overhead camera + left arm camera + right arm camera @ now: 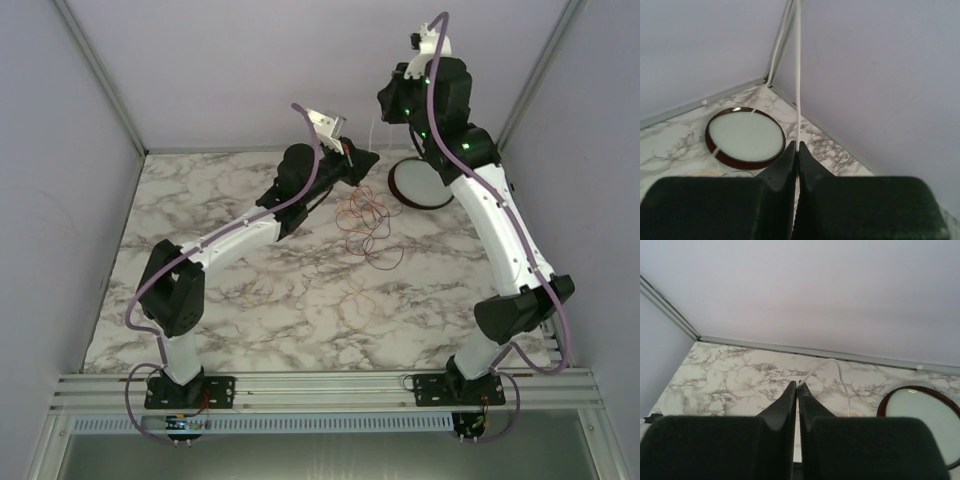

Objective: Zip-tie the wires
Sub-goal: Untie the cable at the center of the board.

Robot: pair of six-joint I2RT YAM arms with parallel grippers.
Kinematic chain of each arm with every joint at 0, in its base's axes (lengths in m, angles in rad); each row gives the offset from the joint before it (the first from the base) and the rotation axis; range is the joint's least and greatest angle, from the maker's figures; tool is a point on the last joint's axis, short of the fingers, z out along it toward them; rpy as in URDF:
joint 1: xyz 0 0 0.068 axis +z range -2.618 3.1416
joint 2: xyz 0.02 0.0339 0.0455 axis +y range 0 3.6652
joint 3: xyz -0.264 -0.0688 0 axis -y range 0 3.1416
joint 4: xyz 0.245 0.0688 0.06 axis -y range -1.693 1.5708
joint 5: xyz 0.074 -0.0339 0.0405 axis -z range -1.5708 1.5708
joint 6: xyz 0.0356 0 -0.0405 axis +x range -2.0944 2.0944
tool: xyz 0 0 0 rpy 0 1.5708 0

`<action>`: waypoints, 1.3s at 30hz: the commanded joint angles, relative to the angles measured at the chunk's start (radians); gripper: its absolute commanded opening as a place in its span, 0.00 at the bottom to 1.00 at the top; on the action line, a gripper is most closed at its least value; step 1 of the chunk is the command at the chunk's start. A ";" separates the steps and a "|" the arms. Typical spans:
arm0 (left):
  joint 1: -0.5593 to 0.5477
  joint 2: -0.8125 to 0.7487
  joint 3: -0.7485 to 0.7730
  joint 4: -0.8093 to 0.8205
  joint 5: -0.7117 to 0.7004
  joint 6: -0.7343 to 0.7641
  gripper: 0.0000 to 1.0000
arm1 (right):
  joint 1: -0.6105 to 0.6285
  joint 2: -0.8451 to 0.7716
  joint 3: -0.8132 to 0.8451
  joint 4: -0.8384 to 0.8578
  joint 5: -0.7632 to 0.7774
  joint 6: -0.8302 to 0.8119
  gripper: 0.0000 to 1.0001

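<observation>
Wires (pixel 365 225) sprawled in loose red and orange loops on the marble table (pixel 250 300), between the two arms and just beside the dark-rimmed white dish (pixel 420 185); not gathered into a bundle, nothing cinched round them. Left tool (pixel 796 145) pressed together on a thin white zip tie (pixel 798 75), the strip running straight up out of the fingertips; seen from above, this tool (pixel 352 158) high over the far end of the wire heap. Right tool (pixel 797 385) likewise pressed together, raised well above the table (pixel 388 103), apparently pinching the other end of the same strip, which arcs away from its tips toward the dish. Tie therefore held at both ends and stretched between the tools. Whether any strand already passes inside the tie: cannot tell, too fine to see. Judged early in the job: tie in hand, but looping round the bunch, threading tail through head and pulling tight all left to do.
</observation>
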 commanded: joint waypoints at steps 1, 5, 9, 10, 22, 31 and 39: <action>-0.003 -0.040 0.025 0.007 0.009 0.044 0.00 | -0.027 -0.087 -0.026 0.044 0.005 0.015 0.00; -0.003 -0.096 0.114 -0.156 -0.001 0.072 0.00 | -0.064 -0.163 -0.155 0.065 -0.021 0.009 0.07; -0.003 -0.065 0.325 -0.328 0.094 0.057 0.00 | -0.113 -0.300 -0.370 0.149 -0.042 0.017 0.14; -0.003 -0.051 0.377 -0.349 0.110 0.047 0.00 | -0.125 -0.340 -0.417 0.172 -0.044 0.016 0.18; -0.002 0.115 0.880 -0.629 0.092 -0.126 0.00 | -0.180 -0.671 -1.087 0.745 -0.279 -0.023 0.86; -0.003 0.055 0.794 -0.583 0.090 -0.164 0.00 | -0.179 -0.581 -1.356 1.136 -0.331 -0.066 0.99; -0.002 0.032 0.794 -0.569 0.094 -0.182 0.00 | -0.151 -0.376 -1.354 1.212 -0.327 -0.213 0.99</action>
